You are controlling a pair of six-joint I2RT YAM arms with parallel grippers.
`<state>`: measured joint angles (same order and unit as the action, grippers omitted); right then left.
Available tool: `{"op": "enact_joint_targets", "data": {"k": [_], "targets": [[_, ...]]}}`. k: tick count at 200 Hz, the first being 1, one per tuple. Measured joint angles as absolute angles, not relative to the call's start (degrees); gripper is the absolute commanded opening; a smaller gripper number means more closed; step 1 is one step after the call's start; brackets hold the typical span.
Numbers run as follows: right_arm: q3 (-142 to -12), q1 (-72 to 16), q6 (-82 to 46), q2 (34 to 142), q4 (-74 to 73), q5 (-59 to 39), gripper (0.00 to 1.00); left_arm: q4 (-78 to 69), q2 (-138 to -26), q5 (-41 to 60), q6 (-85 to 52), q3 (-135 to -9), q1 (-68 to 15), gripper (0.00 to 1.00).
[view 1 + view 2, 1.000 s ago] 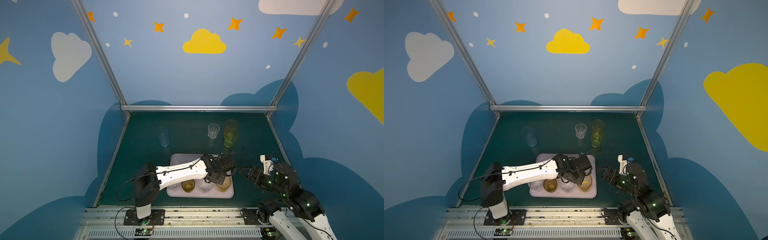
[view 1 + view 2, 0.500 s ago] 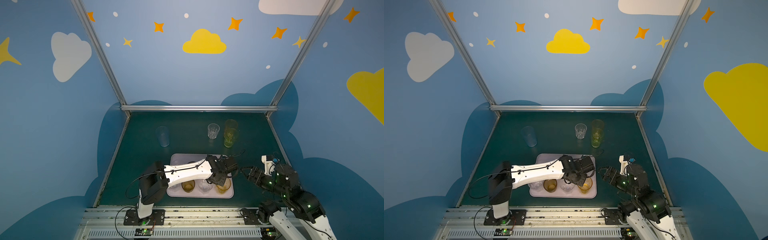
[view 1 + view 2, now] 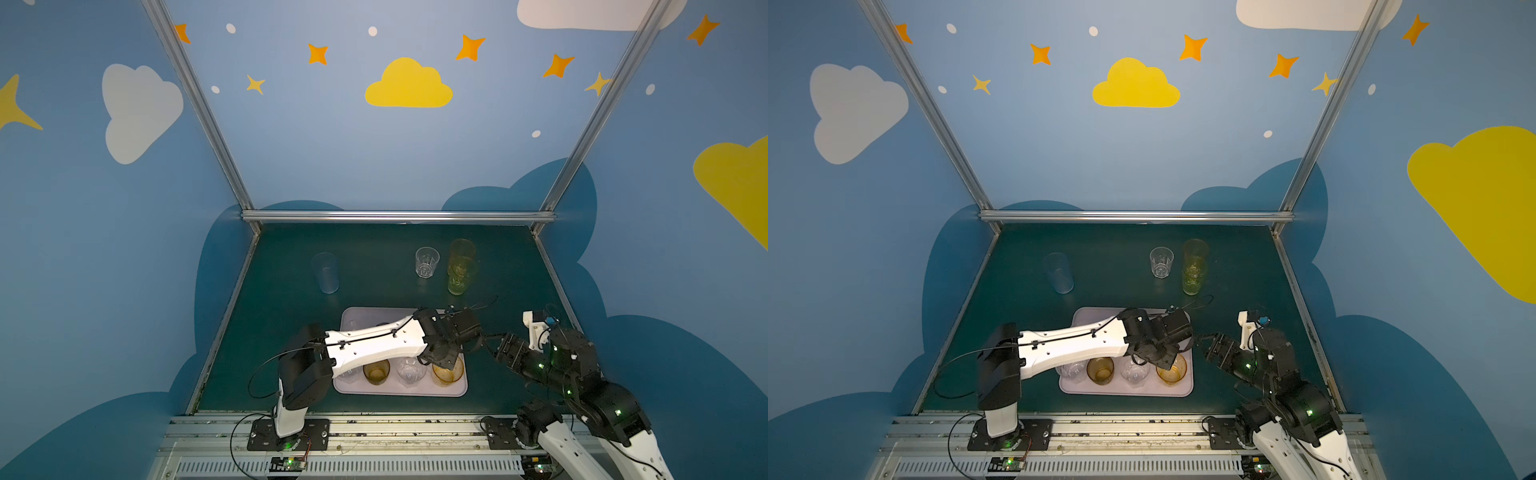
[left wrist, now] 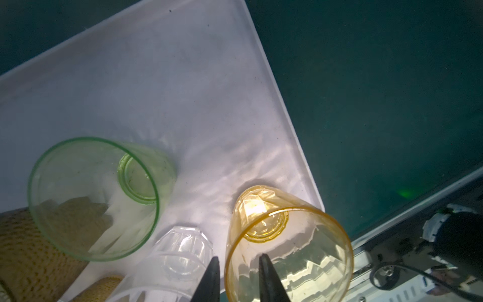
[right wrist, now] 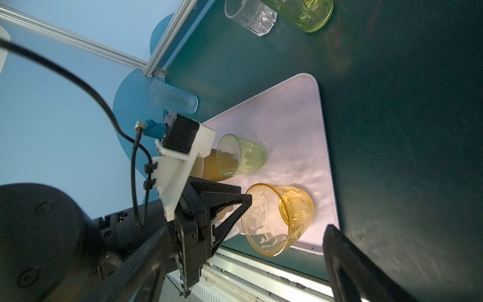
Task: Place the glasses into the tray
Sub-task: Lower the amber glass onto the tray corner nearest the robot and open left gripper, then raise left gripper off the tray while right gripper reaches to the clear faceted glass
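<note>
The lilac-pink tray (image 3: pixel 399 393) (image 3: pixel 1125 393) lies near the front. In its near right corner stands an orange glass (image 3: pixel 448 372) (image 3: pixel 1172 370) (image 4: pixel 313 248) (image 5: pixel 282 217). My left gripper (image 3: pixel 445 362) (image 3: pixel 1166 360) (image 4: pixel 239 257) hangs over it, open, one finger inside the rim and one outside, both clear of the wall. Beside it in the tray are a clear faceted glass (image 3: pixel 410 371) (image 4: pixel 180 251), a brown-amber glass (image 3: pixel 376 371) and a green glass (image 4: pixel 91 198) (image 5: pixel 243 154). My right gripper (image 3: pixel 489 340) (image 5: pixel 248 228) stands wide open and empty just right of the tray.
On the dark green table behind the tray stand a tall pale blue glass (image 3: pixel 325 272) (image 3: pixel 1059 272), a short clear glass (image 3: pixel 427 262) (image 3: pixel 1161 262) and a tall yellow-green glass (image 3: pixel 461 268) (image 3: pixel 1195 268). A metal rail (image 3: pixel 374 424) runs along the front edge.
My left gripper's jaws have parted from the orange glass's rim, and the glass now stands on the tray. The left arm has shifted slightly. The right arm has hardly moved.
</note>
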<state>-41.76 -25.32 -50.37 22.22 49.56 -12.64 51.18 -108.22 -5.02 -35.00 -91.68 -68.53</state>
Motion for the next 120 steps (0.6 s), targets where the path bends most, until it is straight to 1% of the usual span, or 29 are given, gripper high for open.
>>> {"op": "enact_joint_targets", "data": {"k": [16, 36, 52, 57, 76, 83, 92, 97, 120], "targets": [[-41.76, -25.32, -50.37, 22.24, 49.63, -12.64, 0.9, 51.64, -107.87, -5.85, -35.11, -91.7, -68.58, 0.5], [-41.76, -25.32, -50.39, 22.24, 49.63, -12.62, 0.9, 52.49, -106.87, -7.25, -35.14, -91.7, -68.6, 0.49], [-41.76, -25.32, -50.37, 22.26, 49.65, -12.6, 0.9, 53.34, -105.38, -8.95, -34.87, -91.7, -68.6, 0.54], [-41.76, -25.32, -50.37, 22.26, 49.65, -12.6, 0.9, 53.65, -104.79, -9.63, -34.74, -91.7, -68.6, 0.57], [-41.76, -25.3, -50.35, 22.48, 49.65, -12.47, 0.9, 54.48, -102.37, -12.12, -34.33, -91.7, -68.58, 0.72], [-41.76, -25.32, -50.35, 22.7, 49.65, -12.47, 0.9, 54.74, -101.38, -13.06, -34.06, -91.7, -68.58, 0.81], [-41.76, -25.32, -50.37, 23.07, 49.63, -12.47, 0.9, 55.07, -100.18, -14.31, -33.74, -91.7, -68.45, 0.94], [-41.76, -25.32, -50.37, 23.33, 49.65, -12.49, 0.9, 55.24, -99.39, -14.96, -33.41, -91.68, -68.29, 0.99], [-41.85, -25.3, -50.26, 24.67, 49.65, -12.45, 0.9, 55.22, -96.12, -16.4, -32.99, -90.96, -66.78, 1.0]]}}
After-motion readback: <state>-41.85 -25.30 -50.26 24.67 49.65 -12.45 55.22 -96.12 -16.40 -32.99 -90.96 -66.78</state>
